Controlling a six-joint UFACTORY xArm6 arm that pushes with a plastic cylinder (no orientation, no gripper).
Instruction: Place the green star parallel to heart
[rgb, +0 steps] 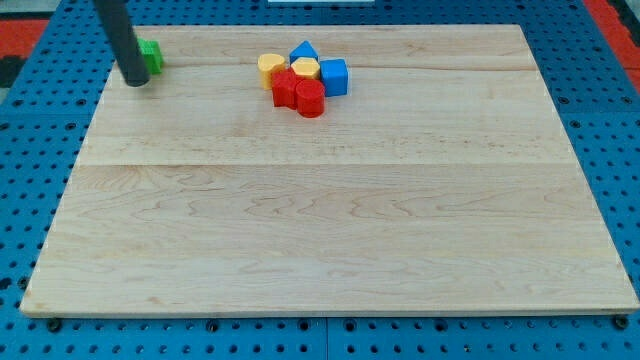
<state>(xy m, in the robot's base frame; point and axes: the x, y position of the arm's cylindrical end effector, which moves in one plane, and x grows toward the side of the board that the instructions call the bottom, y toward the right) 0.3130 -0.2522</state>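
Observation:
The green star (151, 55) lies near the top left of the wooden board (330, 230), partly hidden by my rod. My tip (134, 81) rests on the board just left of and below the star, touching or nearly touching it. The yellow heart (269, 68) sits near the view's top centre, at the left edge of a tight cluster of blocks, well to the right of the star.
The cluster beside the heart holds a blue triangle (303, 50), a yellow hexagon (306, 69), a blue cube (334, 76), a red star-like block (286, 88) and a red cylinder (310, 99). A blue pegboard (30, 150) surrounds the board.

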